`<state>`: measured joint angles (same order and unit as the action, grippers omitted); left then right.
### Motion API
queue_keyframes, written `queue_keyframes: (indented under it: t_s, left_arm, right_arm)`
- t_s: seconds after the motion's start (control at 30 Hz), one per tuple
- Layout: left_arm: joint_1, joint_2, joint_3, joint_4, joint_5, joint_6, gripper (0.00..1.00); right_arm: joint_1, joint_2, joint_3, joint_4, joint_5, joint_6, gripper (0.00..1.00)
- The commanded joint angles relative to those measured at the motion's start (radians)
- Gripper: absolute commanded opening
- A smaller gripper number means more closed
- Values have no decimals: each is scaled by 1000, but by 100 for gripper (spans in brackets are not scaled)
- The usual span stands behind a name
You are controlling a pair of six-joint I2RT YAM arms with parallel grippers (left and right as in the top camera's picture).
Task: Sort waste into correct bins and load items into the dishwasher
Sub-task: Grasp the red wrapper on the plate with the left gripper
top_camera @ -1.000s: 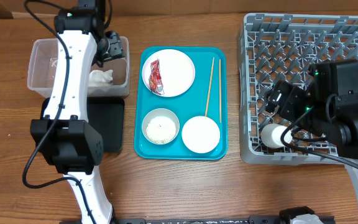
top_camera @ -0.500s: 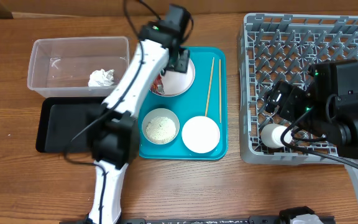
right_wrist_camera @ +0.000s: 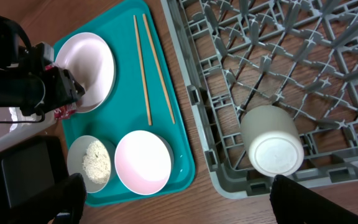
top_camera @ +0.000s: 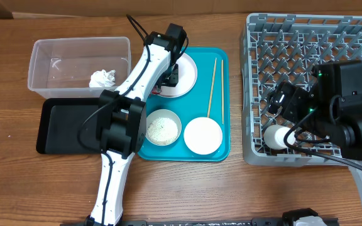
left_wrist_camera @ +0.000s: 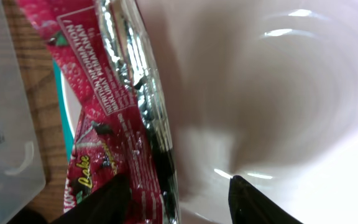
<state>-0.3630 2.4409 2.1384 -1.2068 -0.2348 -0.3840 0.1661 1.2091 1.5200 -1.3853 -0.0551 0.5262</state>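
My left gripper (top_camera: 169, 76) is open and low over the round white plate (top_camera: 186, 70) on the teal tray. In the left wrist view its gripper (left_wrist_camera: 176, 202) straddles the silver edge of the red-and-white wrapper (left_wrist_camera: 101, 118), which lies on the plate (left_wrist_camera: 278, 93). The crumpled tissue (top_camera: 102, 78) lies in the clear tub (top_camera: 43, 53). The black tray (top_camera: 65, 129) is in front of it. A bowl of rice (top_camera: 162, 127), an empty bowl (top_camera: 203, 135) and two chopsticks (top_camera: 213, 88) sit on the tray. My right gripper (right_wrist_camera: 191, 205) is open and empty above the white cup (right_wrist_camera: 272, 140), which lies in the dish rack (top_camera: 313, 37).
The teal tray (top_camera: 225, 147) lies between the bins and the rack. The left arm stretches from the table's front across the black tray and the teal tray's left edge. Bare wooden table runs along the front.
My left arm has swung from the clear tub to the plate and come down over the wrapper. The right arm has not moved.
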Motion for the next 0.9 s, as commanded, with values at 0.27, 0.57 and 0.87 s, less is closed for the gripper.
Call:
queue_keyframes:
  t_s: [0.27, 0.57, 0.87]
  left_arm:
    - [3, -33, 81, -37, -47, 2, 62]
    - [3, 58, 3, -15, -9, 2, 25]
    - [19, -26, 183, -127, 45, 2, 4]
  right_arm:
    - [2, -4, 11, -1, 1, -2, 96]
    - [2, -4, 11, -9, 1, -2, 96]
    - [2, -4, 11, -9, 1, -3, 96]
